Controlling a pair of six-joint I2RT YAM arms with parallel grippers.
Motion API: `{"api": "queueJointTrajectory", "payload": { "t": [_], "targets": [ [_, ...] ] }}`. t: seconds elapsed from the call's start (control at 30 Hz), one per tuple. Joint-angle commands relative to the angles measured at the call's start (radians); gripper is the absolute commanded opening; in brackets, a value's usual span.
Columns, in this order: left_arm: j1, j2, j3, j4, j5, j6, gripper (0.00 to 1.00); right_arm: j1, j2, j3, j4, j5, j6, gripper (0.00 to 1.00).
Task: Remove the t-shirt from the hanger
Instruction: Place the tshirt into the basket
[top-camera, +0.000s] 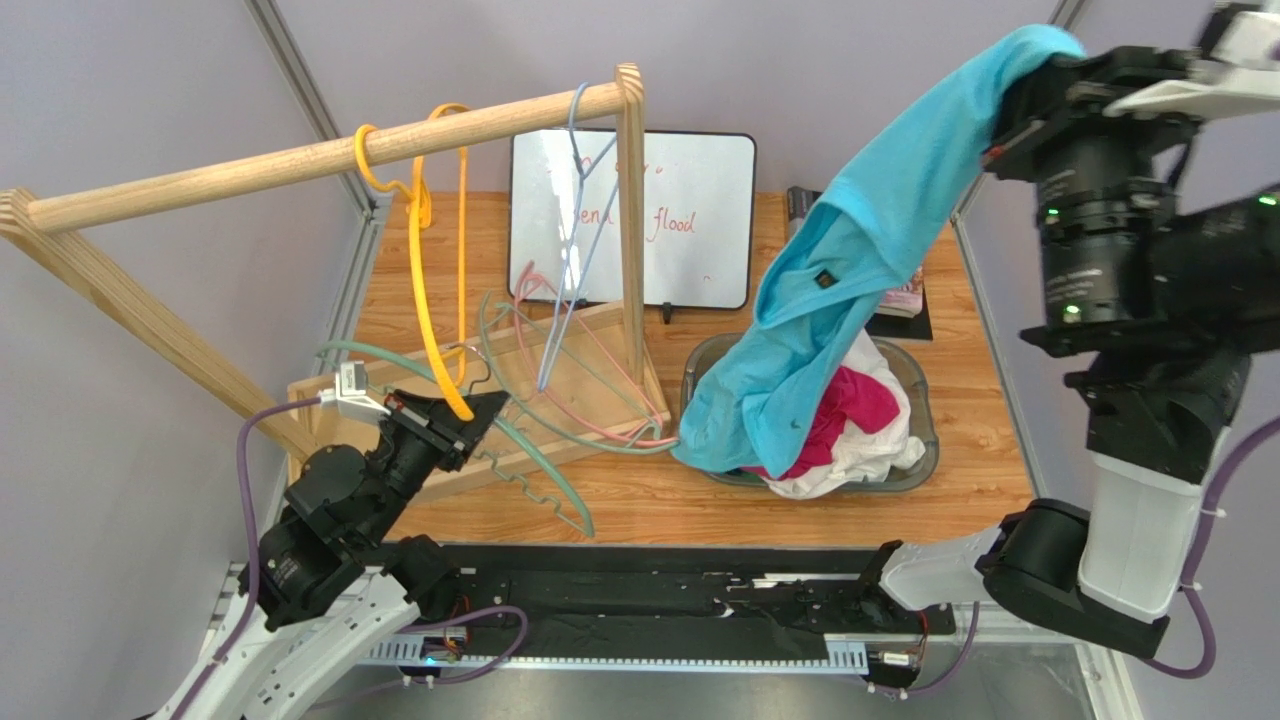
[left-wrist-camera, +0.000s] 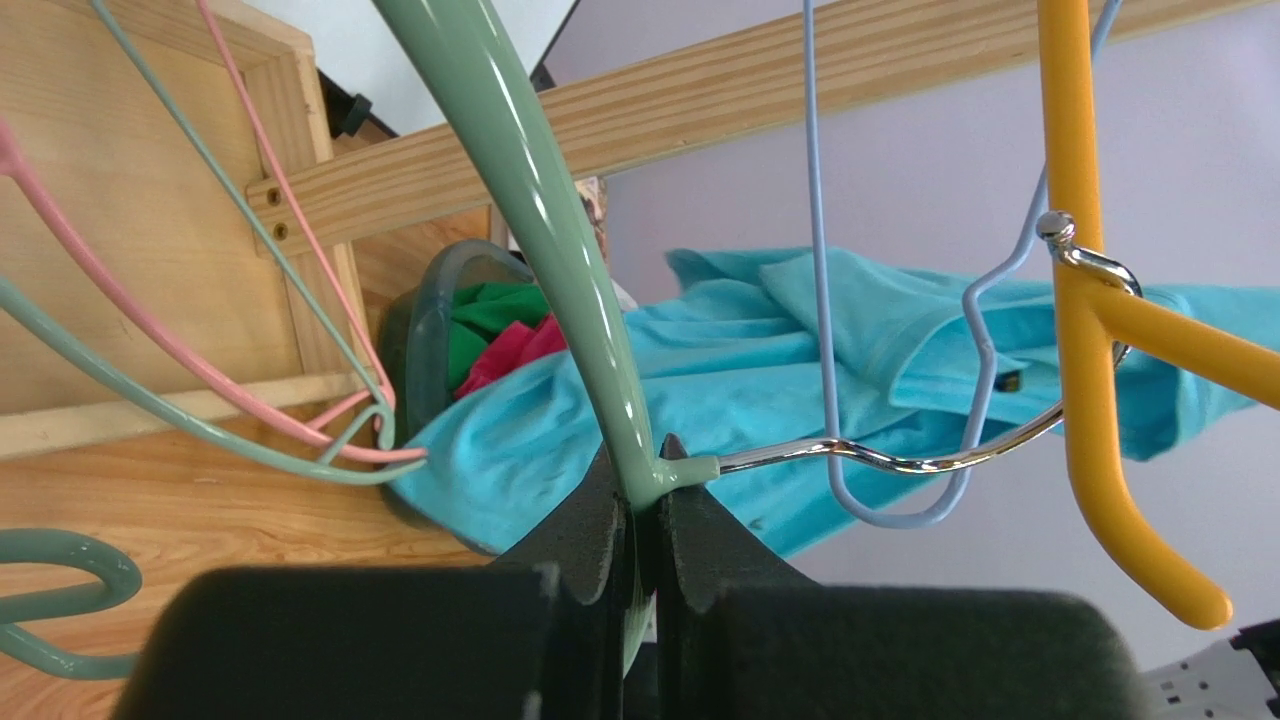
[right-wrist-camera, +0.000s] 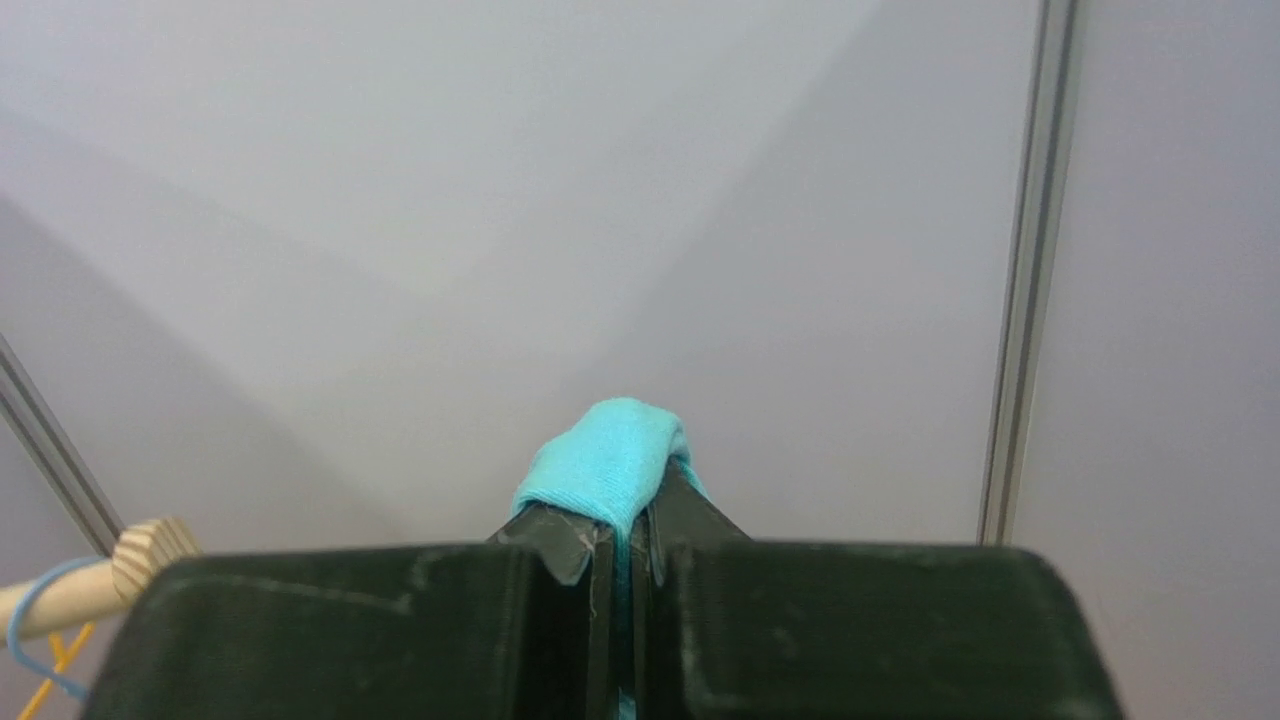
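While the right hand (right-wrist-camera: 619, 533) is raised high at the far right, its fingers are clenched on a bunched fold of the turquoise t-shirt (top-camera: 842, 285). The fold pokes up between the fingertips in the right wrist view. From that grip the t-shirt hangs in a long slanted drape down and to the left. Its lower end rests on the near left corner of a grey bin (top-camera: 927, 435) that stands on the table (top-camera: 977, 450). A pink garment (top-camera: 842, 413) and a white garment (top-camera: 879, 450) lie in the bin beside it.

The left hand (left-wrist-camera: 643, 525) is low on the left, in front of the wooden rack (top-camera: 226, 168). It is clamped on the neck of a sage green hanger (left-wrist-camera: 556, 240), just where the silver metal hook leaves the plastic. No cloth is on that hanger, and the t-shirt is well apart from it, seen only in the background of the left wrist view.

A yellow hanger (top-camera: 425, 300) and a light blue hanger (top-camera: 576, 180) hang from the rack's top rail. Further pink and green hangers lean in a loose heap against the rack's base. A whiteboard (top-camera: 676, 195) with red writing stands at the back of the table, behind the rack's upright.
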Motion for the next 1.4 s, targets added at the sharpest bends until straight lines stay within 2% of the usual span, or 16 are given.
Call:
{"api": "queueJointTrajectory", "payload": {
  "t": [0.0,0.13,0.17,0.23,0.27,0.4,0.43,0.5,0.63,0.8,0.9,1.0,1.03,1.13,1.2,1.37],
  "targets": [
    [-0.003,-0.005,-0.030,-0.123,0.067,0.033,0.00,-0.005,0.012,0.065,0.174,-0.025,-0.215,0.00],
    [-0.003,-0.039,-0.062,-0.152,0.090,0.019,0.00,-0.010,-0.043,-0.110,0.205,0.012,-0.191,0.00],
    [-0.003,-0.056,-0.067,-0.155,0.091,0.016,0.00,-0.016,-0.109,-0.277,0.211,-0.002,-0.156,0.00],
    [-0.003,-0.079,-0.074,-0.160,0.099,0.010,0.00,-0.045,-0.179,-0.447,0.222,-0.007,-0.033,0.00],
    [-0.003,-0.084,-0.073,-0.161,0.103,0.010,0.00,-0.059,-0.244,-0.627,0.224,-0.007,0.017,0.00],
    [-0.003,-0.082,-0.032,-0.193,0.122,0.032,0.00,-0.109,-0.405,-1.011,0.221,-0.123,0.301,0.00],
    [-0.003,-0.079,-0.022,-0.215,0.122,0.036,0.00,-0.122,-0.422,-1.065,0.221,-0.207,0.384,0.00],
    [-0.003,-0.076,0.007,-0.236,0.123,0.048,0.00,-0.148,-0.438,-1.180,0.221,-0.275,0.435,0.00],
    [-0.003,-0.082,0.039,-0.295,0.139,0.054,0.00,-0.200,-0.419,-1.224,0.185,-0.405,0.502,0.00],
    [-0.003,-0.085,0.068,-0.377,0.166,0.059,0.00,-0.202,-0.427,-1.305,0.074,-0.418,0.667,0.00],
    [-0.003,-0.096,0.090,-0.425,0.166,0.068,0.00,-0.202,-0.421,-1.418,-0.019,-0.384,0.754,0.08],
    [-0.003,-0.123,0.101,-0.447,0.165,0.048,0.00,-0.199,-0.402,-1.466,-0.130,-0.436,0.765,0.40],
    [-0.003,-0.133,0.104,-0.451,0.163,0.040,0.00,-0.193,-0.404,-1.465,-0.155,-0.429,0.760,0.58],
    [-0.003,-0.162,0.117,-0.482,0.140,0.007,0.00,-0.116,-0.439,-1.434,-0.258,-0.332,0.756,0.78],
    [-0.003,-0.180,0.125,-0.493,0.119,-0.003,0.00,-0.040,-0.471,-1.384,-0.321,-0.283,0.757,0.83],
    [-0.003,-0.130,0.130,-0.395,0.168,0.061,0.00,-0.024,-0.493,-1.293,-0.341,-0.307,0.710,0.89]
  ]
}}
